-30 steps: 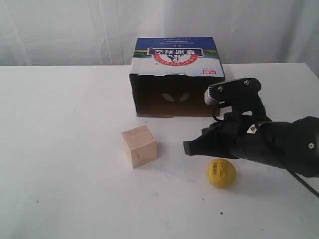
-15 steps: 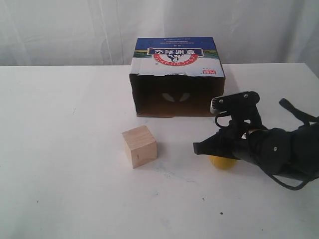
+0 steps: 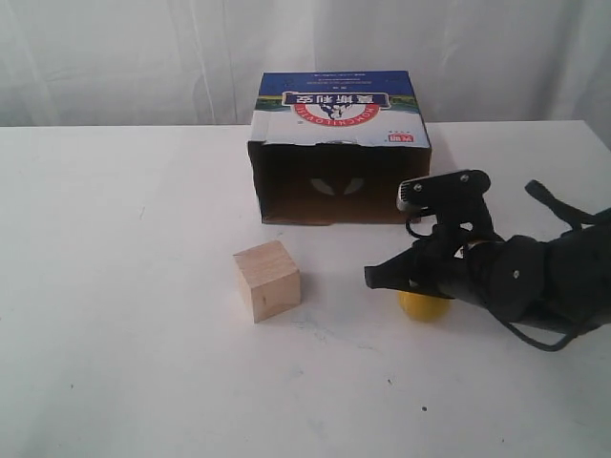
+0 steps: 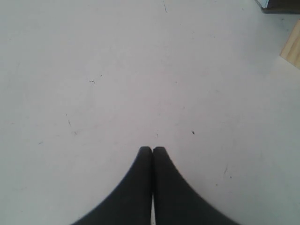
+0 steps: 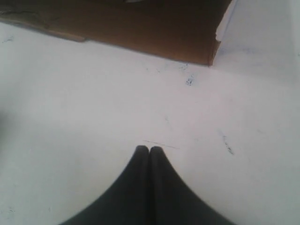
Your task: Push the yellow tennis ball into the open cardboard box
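Note:
The yellow tennis ball [image 3: 424, 305] lies on the white table, mostly covered by my right gripper [image 3: 372, 277], which lies low over it, shut and holding nothing, tips pointing left. Only the ball's lower part shows. The open cardboard box [image 3: 334, 157] stands behind, its dark opening facing the front; its brown wall [image 5: 140, 28] shows ahead of my right gripper [image 5: 149, 149] in the right wrist view, where the ball is hidden. My left gripper [image 4: 153, 149] is shut over bare table and is out of the exterior view.
A pale wooden cube [image 3: 267, 280] sits left of the ball, in front of the box's left corner; its edge [image 4: 293, 47] shows in the left wrist view. The white table [image 3: 124, 286] stretches wide on the left. White curtains hang behind.
My right arm dropped down over the ball, covering most of it. The ball has shifted slightly back towards the box. The cube and box have not moved.

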You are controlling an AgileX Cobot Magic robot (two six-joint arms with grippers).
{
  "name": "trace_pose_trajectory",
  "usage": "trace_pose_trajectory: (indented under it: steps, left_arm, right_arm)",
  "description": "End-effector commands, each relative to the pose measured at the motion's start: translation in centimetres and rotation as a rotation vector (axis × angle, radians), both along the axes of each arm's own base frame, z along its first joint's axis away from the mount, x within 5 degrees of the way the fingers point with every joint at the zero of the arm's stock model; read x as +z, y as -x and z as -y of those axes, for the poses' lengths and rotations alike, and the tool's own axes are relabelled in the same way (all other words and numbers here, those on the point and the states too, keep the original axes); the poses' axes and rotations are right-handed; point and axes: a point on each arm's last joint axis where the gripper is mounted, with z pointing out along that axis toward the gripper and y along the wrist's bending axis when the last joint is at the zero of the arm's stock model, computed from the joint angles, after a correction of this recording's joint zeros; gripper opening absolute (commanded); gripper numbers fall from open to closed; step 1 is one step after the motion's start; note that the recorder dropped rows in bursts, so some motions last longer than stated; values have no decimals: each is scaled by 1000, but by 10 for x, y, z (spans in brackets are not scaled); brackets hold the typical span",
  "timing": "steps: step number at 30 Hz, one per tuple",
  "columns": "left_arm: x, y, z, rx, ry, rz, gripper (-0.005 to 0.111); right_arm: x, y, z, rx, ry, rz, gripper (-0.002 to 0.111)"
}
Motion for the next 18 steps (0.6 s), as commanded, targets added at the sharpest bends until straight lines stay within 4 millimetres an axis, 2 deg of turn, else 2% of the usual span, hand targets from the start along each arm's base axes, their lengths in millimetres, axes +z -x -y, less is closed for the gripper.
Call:
trace_pose_trajectory:
  steps: [1,5,9,11,12,15,18]
  left_arm:
    - [-5,2,1,-13,-1,-39,0]
    - [-5,2,1,-13,-1,-39,0]
    - [-5,2,1,-13,-1,-39,0]
    - [-5,2,1,-13,-1,-39,0]
    - [-5,2,1,-13,-1,-39,0]
    - [-5,2,1,-13,-1,-39,0]
    - [-5,2,1,-13,-1,-39,0]
  right_arm:
    - [10,-13,-7,33,3,45,0]
    - [31,-24,-11,34,-14,144,0]
    - [54,-22,-11,44,-44,187,0]
    - [57,-14,-13,73,-63,117,0]
    - [57,-6,-15,103,-82,25,0]
    - [47,11,-20,178,-89,-183,0]
    - [41,18,-21,212,-83,-281,0]
